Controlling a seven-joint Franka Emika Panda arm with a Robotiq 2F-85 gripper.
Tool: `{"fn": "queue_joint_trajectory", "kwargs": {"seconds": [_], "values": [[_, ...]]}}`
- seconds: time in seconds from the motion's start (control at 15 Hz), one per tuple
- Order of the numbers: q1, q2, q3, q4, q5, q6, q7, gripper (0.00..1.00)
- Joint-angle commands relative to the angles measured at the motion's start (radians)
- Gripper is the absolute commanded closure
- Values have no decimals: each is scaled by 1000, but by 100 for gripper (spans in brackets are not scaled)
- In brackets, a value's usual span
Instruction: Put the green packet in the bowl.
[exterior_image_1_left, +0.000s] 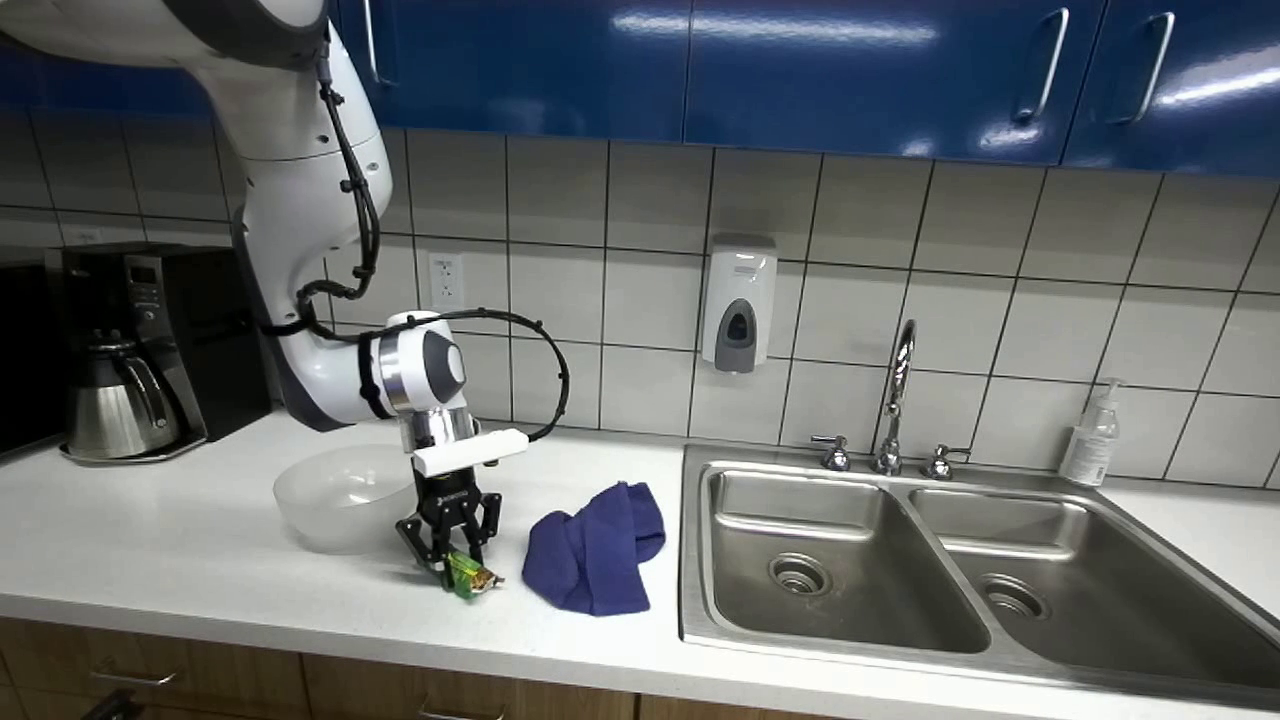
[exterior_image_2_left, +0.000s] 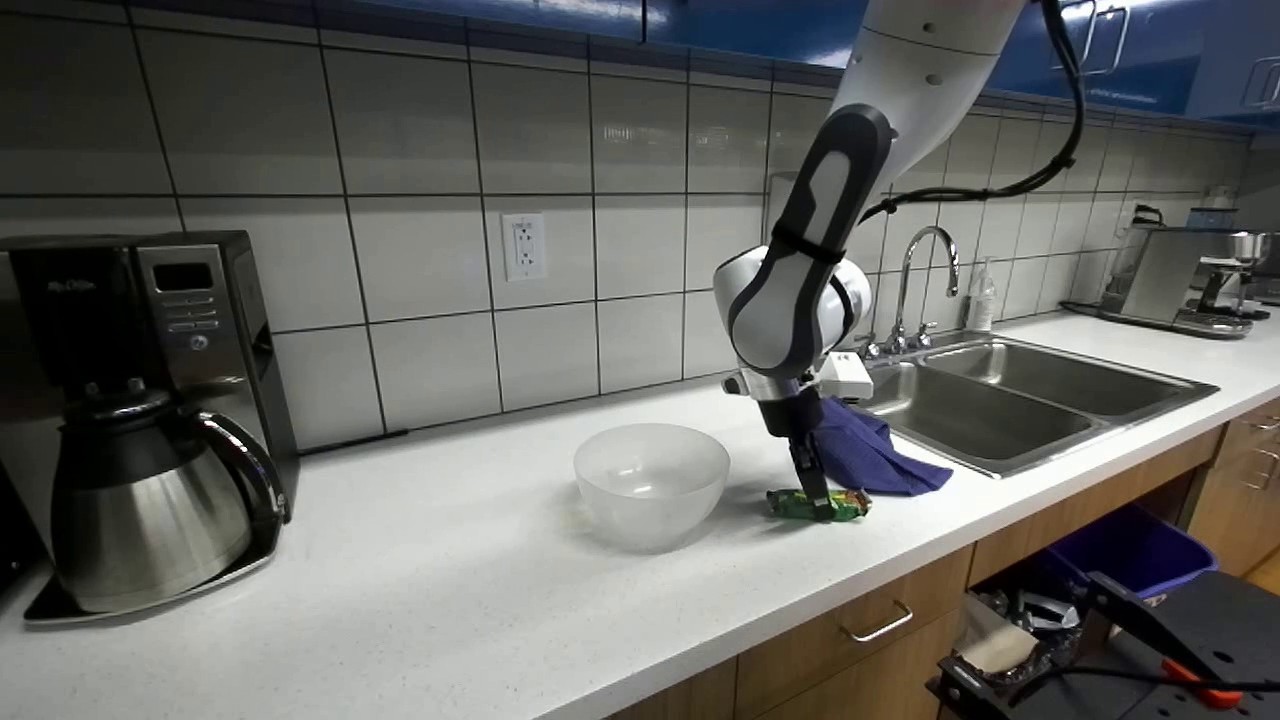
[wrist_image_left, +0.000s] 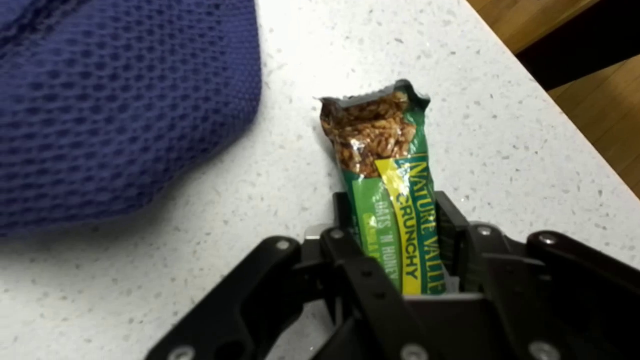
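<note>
Jaws seem clamped on the green packet (wrist_image_left: 390, 195), long axis outward, brown end foremost.

The jaws meet the green packet (exterior_image_2_left: 793, 504) — near the frosted bowl (exterior_image_2_left: 652, 512) — before a purple cloth (exterior_image_2_left: 880, 458) (rumpled).

Glossy packet (wrist_image_left: 392, 200), smooth frosted bowl (exterior_image_2_left: 650, 515), rough textured cloth (exterior_image_1_left: 600, 550), satiny metal sink (exterior_image_1_left: 948, 560).

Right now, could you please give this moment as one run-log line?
gripper: closed on green packet | lift off counter: unclear | bowl: packet not yet inside | purple cloth: beside packet
</note>
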Motion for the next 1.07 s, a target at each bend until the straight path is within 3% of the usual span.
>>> {"fn": "queue_joint_trajectory", "kwargs": {"seconds": [0.0,0.47,1.0], "values": [[-36,-64,22,-43,21,20,-3,84],[-66,-194,25,-124,60,21,-16,84],[-42,-347,33,-197,65,28,0,84]]}}
